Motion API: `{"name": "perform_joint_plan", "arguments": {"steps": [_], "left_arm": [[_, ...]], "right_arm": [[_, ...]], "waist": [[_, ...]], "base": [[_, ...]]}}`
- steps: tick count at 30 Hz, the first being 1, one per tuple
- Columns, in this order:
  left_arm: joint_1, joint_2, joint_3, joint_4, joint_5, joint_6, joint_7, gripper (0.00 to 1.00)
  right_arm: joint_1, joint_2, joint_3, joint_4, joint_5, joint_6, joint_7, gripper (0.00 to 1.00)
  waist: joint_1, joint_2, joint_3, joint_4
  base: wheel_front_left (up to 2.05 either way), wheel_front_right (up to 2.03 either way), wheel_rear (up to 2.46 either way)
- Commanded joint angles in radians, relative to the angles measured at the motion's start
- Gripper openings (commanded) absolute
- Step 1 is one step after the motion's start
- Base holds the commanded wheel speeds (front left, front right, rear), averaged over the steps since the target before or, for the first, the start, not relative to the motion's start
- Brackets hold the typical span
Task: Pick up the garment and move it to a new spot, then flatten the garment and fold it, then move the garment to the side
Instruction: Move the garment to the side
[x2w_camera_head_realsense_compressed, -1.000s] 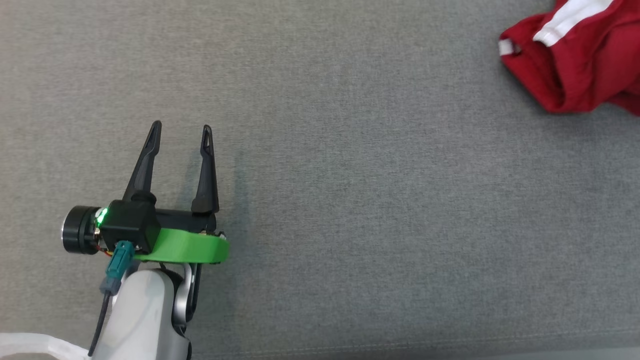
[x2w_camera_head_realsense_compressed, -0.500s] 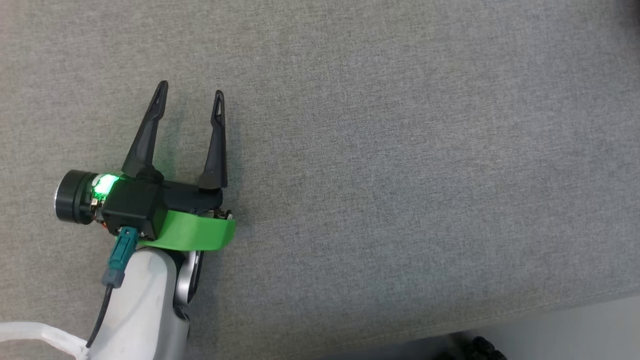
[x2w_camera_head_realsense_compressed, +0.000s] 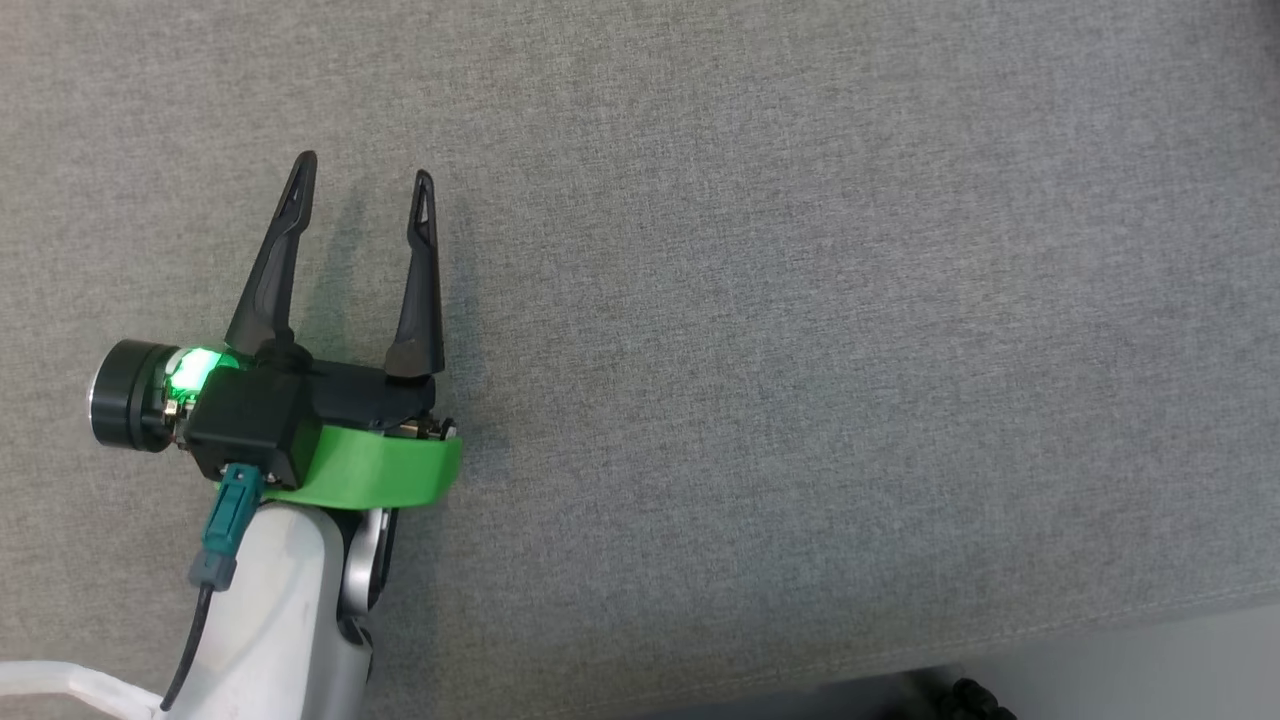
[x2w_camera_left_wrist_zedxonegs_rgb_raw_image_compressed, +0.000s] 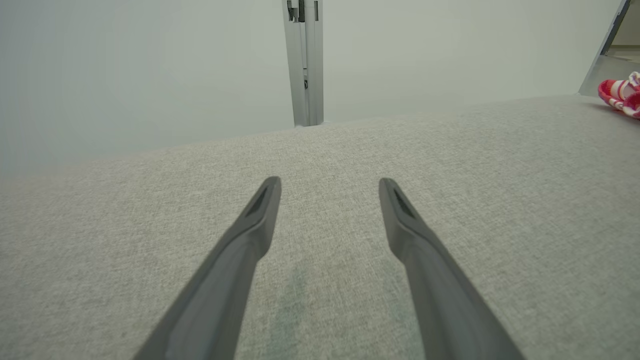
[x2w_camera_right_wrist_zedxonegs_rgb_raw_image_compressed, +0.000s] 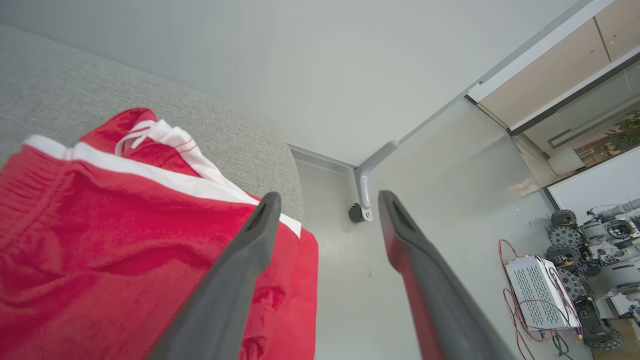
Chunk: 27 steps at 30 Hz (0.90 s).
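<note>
Hovering over grey surface (x2w_camera_head_realsense_compressed: 800, 300) with both grippers spread wide and empty.
Differing from one second earlier by a shift of head view, bringing surface edge and floor (x2w_camera_head_realsense_compressed: 1150, 660) into lower right. Counting one red-and-white garment (x2w_camera_right_wrist_zedxonegs_rgb_raw_image_compressed: 100, 240), bunched at surface edge beneath right gripper (x2w_camera_right_wrist_zedxonegs_rgb_raw_image_compressed: 328, 194), and two grippers, with left gripper (x2w_camera_head_realsense_compressed: 364, 168) well apart from garment.

The left gripper (x2w_camera_head_realsense_compressed: 362, 188) hovers with fingers spread over the grey fabric surface (x2w_camera_head_realsense_compressed: 800, 350), at the scene's left.
</note>
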Motion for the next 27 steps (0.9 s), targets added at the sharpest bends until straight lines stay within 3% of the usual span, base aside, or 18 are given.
{"name": "perform_joint_plan", "arguments": {"steps": [1, 7, 12, 17, 27], "left_arm": [[0.016, 0.008, 0.006, 0.005, -0.013, 0.007, -0.006, 1.0], [0.052, 0.008, 0.022, 0.035, -0.037, 0.013, -0.016, 1.0], [0.095, 0.008, 0.04, 0.059, -0.061, 0.019, -0.021, 1.0], [0.158, 0.011, 0.063, 0.084, -0.084, 0.02, -0.027, 1.0], [0.268, 0.026, 0.105, 0.097, -0.124, 0.01, -0.027, 1.0]], "right_arm": [[-0.012, 0.014, 0.007, 0.009, -0.013, -0.003, -0.017, 1.0], [-0.023, 0.077, 0.018, -0.025, -0.026, -0.003, -0.069, 1.0], [0.018, 0.141, -0.011, -0.123, -0.041, -0.003, -0.076, 1.0], [0.173, 0.238, -0.105, -0.289, -0.097, -0.002, -0.076, 1.0], [0.525, 0.405, -0.293, -0.5, -0.179, -0.002, -0.076, 1.0]], "waist": [[-0.0001, 0.0, -0.023, 0.001], [-0.0001, 0.0, -0.101, 0.001], [-0.0001, 0.0, -0.183, 0.015], [-0.0001, 0.0, -0.289, 0.039], [-0.0001, 0.0, -0.439, 0.082]], "base": [[0.0, 0.0, 0.0], [0.0, 0.0, 0.0], [0.0, 0.0, 0.0], [0.0, 0.0, 0.0], [0.0, 0.0, 0.0]]}}
